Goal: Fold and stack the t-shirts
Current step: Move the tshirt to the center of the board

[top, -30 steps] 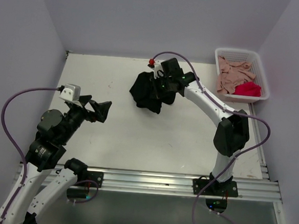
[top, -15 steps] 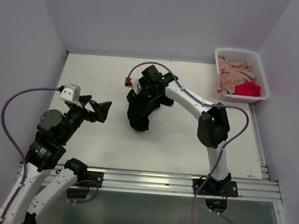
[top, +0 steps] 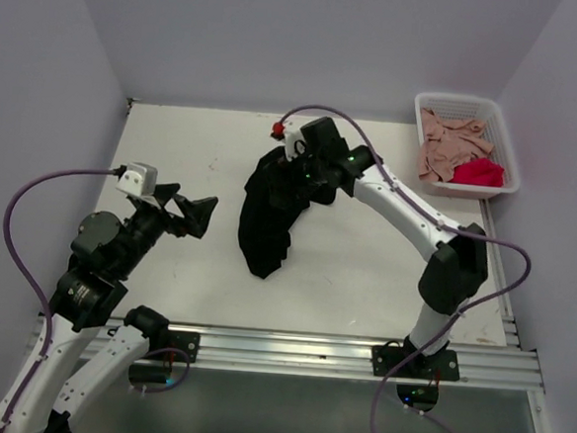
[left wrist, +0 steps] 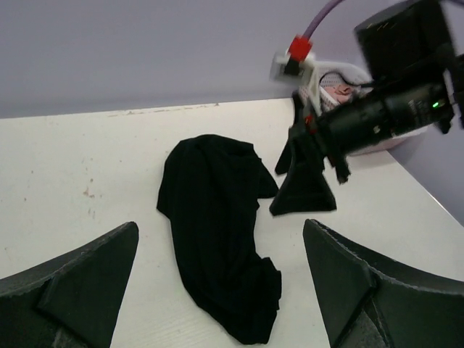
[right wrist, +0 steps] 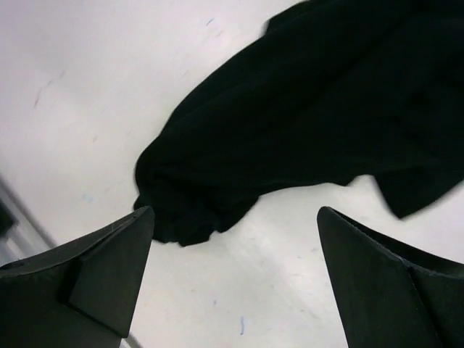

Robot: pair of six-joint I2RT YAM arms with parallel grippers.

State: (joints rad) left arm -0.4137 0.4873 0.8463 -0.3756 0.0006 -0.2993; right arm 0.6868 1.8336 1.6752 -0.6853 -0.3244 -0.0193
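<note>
The black t-shirt [top: 267, 215] lies in a crumpled strip mid-counter [top: 175, 139]. By its far end the right gripper [right wrist: 233, 210] is spread wide, holding nothing (the left gripper [left wrist: 220, 223] likewise, well apart). 2 more, a pink t-shirt [top: 450, 139] and a red t-shirt [top: 478, 172], sit in the basket [top: 420, 109].

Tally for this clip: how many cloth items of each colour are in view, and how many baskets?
black shirt: 1
pink cloth: 1 heap, pieces in it cannot be told apart
red cloth: 1
white basket: 1, holding the pink and red
Total: 4
</note>
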